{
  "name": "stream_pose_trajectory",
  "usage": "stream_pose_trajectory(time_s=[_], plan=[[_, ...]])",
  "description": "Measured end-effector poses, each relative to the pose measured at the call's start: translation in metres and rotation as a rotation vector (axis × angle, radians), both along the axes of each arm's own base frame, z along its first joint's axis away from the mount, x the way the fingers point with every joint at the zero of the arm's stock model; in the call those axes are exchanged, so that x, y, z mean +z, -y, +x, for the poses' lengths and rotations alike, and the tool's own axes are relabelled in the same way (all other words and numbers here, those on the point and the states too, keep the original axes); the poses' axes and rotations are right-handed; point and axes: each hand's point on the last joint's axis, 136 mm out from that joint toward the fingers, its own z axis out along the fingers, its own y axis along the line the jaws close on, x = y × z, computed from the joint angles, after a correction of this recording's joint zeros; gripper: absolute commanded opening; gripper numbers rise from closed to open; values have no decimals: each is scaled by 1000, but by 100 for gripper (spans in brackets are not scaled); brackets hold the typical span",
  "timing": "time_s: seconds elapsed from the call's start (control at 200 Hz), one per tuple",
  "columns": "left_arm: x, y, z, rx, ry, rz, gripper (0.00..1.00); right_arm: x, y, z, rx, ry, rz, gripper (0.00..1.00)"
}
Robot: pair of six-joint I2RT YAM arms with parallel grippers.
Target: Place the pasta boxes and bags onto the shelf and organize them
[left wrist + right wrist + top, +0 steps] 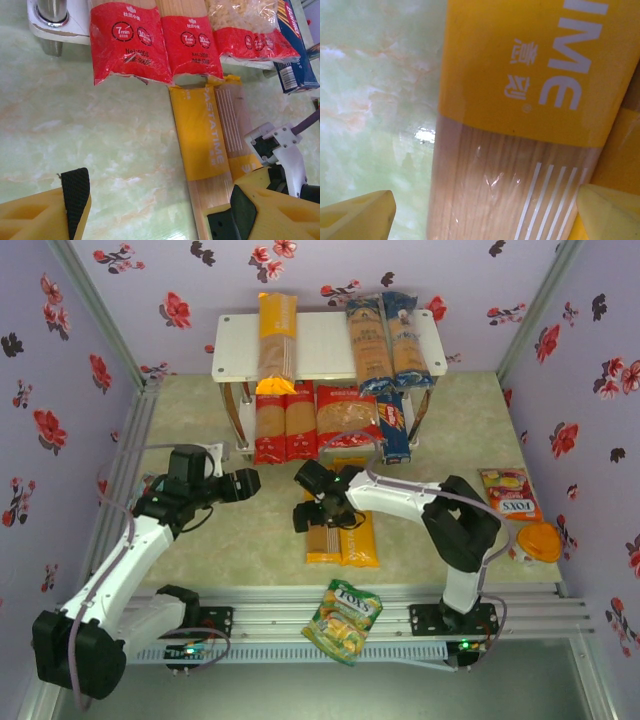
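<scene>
Two yellow spaghetti bags (342, 540): flat on the table (230, 540), side by side and touching, long axes pointing to the far edge, about mid-table, just in front of the shelf.
Right gripper (315, 502): low over the left bag of that pair; in the right wrist view its fingers (355, 215) stand one on each side of that bag (520, 75), spread wider than the pack. Contact cannot be judged.
Left gripper (245, 483): over bare table toward the left edge, near the pair. Jaws wide apart, nothing gripped; pads (75, 192) clear of the table.
Shelf (320, 345): along the far edge, two white boards.
Top board: one yellow bag (277, 335) at its left end, overhanging the front edge; two dark-blue bags (388, 342) side by side at its right end.
Lower board: two red spaghetti bags (285, 420) at left, wider red short-pasta bag (347, 415) next, dark-blue box (395, 430) at right; all overhang the front edge.
Green-yellow snack bag (343, 620): at the near edge, between the arm bases.
FOXS bag (510, 495): near the right edge.
</scene>
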Motion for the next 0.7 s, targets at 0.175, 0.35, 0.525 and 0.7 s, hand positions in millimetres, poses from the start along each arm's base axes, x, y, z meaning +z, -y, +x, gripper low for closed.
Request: stream_pose_trajectory(time_s=[0.175,0.35,0.525,0.7], plan=[[-7,3,1,-10,-18,-7,76,2,7,4,-13,14,-78,96],[-11,4,6,-15,-23,-19,76,1,11,2,-10,10,-109,96],[-12,2,8,-9,-24,-27,76,-14,10,1,-7,-17,-139,96],[-12,-2,10,1,-26,-37,76,-13,4,3,-5,-27,-128,96]])
